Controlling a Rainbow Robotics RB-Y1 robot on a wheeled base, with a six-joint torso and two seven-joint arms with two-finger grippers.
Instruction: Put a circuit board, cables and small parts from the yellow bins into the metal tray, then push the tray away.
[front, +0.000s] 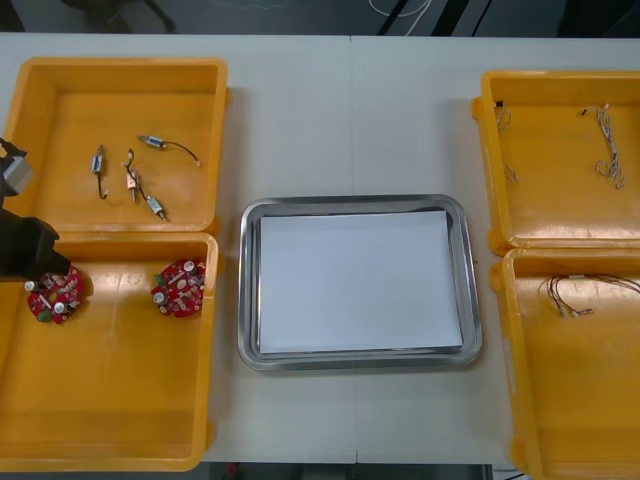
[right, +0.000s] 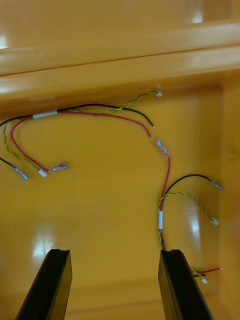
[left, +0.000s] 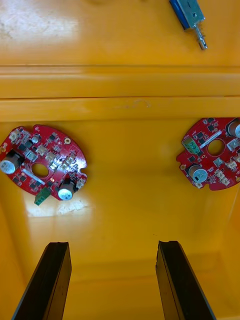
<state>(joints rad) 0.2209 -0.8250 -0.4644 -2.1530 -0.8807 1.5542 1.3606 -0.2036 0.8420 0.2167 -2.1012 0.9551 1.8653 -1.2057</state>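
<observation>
Carefully: my left jaws stand open short of the circuit boards (left: 45, 162) in their yellow bin (left: 120, 95), my right jaws open over the cables (right: 160, 219), whose linked wires could drag out together.

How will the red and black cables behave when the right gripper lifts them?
Probably floppy: the cables lie in loose curves, so ends should dangle. Likely light; thin strands might slip from the open right gripper.

My worktop (front: 420, 120) is pale, with a thin seam (front: 351, 120) running near to far down its middle. Beyond its far edge lies dark floor (front: 300, 15).
</observation>
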